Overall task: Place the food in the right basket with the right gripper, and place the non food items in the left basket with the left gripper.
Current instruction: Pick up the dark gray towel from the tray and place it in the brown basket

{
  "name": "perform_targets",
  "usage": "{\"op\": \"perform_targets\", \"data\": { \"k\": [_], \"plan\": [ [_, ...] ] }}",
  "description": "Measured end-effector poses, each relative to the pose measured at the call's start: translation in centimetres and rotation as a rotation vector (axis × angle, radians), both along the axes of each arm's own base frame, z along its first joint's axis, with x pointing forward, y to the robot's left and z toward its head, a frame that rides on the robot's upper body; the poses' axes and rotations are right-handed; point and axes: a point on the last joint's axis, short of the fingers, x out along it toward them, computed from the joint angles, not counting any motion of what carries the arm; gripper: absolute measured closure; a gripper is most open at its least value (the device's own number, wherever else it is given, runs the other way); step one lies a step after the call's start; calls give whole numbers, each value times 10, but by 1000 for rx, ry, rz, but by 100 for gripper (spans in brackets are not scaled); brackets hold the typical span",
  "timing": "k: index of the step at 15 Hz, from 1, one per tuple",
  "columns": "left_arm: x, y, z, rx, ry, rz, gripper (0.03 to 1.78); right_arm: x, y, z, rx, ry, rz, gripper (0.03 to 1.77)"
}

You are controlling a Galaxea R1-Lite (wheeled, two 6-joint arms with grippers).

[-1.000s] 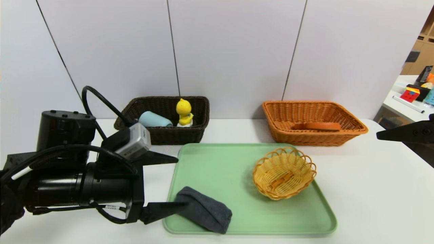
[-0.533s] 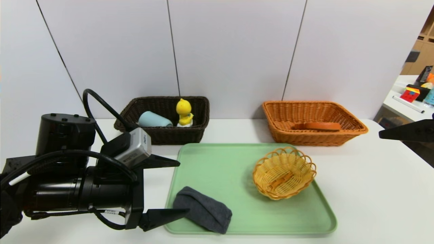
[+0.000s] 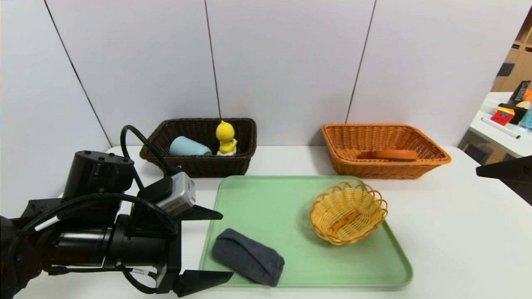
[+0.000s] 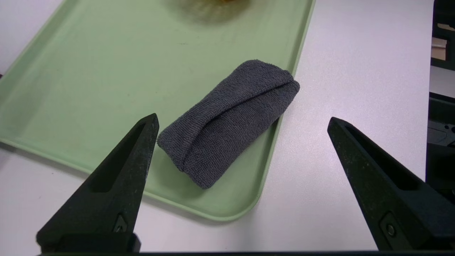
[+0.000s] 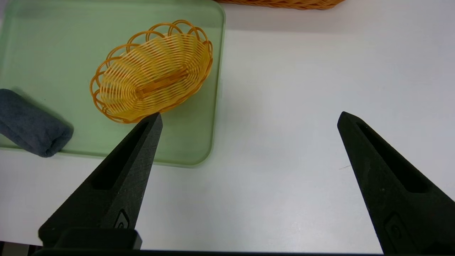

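The dark grey folded towel lies on the front left corner of the green tray [image 3: 270, 199]. My left gripper [image 3: 227, 245] hovers just left of it, open and empty. One finger is at the tray's left edge and the other in front of the towel [image 4: 227, 121]. The dark brown left basket [image 3: 199, 166] holds the blue-grey cup [image 3: 189, 146] on its side and the yellow duck [image 3: 225, 137] upright. The bread [image 3: 388, 155] lies in the orange right basket [image 3: 384, 168]. My right gripper [image 5: 249, 114] is open over bare table at the far right.
A small round yellow wicker bowl [image 3: 348, 211] sits on the right half of the tray. The white wall stands close behind both baskets. A side table with coloured items [image 3: 509, 114] is at the far right.
My left gripper has shifted toward the table's near edge, and its nearer finger no longer overlaps the towel. The right gripper has drawn back to the right.
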Motion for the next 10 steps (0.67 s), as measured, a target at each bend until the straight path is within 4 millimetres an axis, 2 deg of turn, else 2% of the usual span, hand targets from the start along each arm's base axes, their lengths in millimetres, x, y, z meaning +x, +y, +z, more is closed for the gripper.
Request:
{"op": "perform_targets", "data": {
  "k": [10],
  "plan": [
    [19, -10, -20, 53, 54, -6, 12, -1, 0, 1, 1, -8, 6, 10]
  ]
}}
